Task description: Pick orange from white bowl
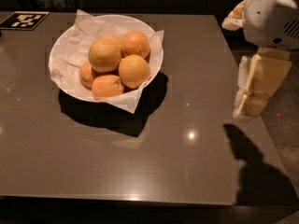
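The white bowl, lined with crinkled white paper, stands on the dark table at the back left. It holds several oranges. The orange, the largest and palest, sits on top of the pile at the left. Smaller, deeper-orange oranges lie around it, one behind and one in front to the right. My gripper hangs at the right, over the table's right edge, pointing down. It is well to the right of the bowl, apart from it, with nothing seen in it.
The brown table stretches in front of and to the right of the bowl. A black-and-white marker tag lies at the back left corner. The arm's white body fills the top right. The floor shows past the right edge.
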Robot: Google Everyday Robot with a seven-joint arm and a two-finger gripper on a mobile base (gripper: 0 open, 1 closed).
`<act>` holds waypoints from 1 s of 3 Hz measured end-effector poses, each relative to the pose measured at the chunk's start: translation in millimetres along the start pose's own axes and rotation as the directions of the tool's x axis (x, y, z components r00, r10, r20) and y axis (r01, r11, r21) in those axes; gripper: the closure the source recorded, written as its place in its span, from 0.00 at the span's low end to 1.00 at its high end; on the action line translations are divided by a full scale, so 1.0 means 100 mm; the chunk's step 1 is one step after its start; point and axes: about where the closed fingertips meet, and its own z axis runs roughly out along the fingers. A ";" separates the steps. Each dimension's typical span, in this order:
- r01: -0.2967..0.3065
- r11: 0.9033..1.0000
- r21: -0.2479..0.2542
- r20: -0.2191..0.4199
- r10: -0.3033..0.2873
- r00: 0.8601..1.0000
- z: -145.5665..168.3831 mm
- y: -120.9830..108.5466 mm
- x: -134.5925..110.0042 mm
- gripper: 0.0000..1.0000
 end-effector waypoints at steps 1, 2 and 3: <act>0.003 1.000 0.012 0.041 -0.004 0.999 0.04 -0.05 -0.20 0.00; 0.017 1.000 0.018 0.052 -0.018 0.998 0.30 -0.43 -0.98 0.00; 0.023 0.999 0.034 0.061 -0.025 0.998 0.25 -0.43 -1.03 0.00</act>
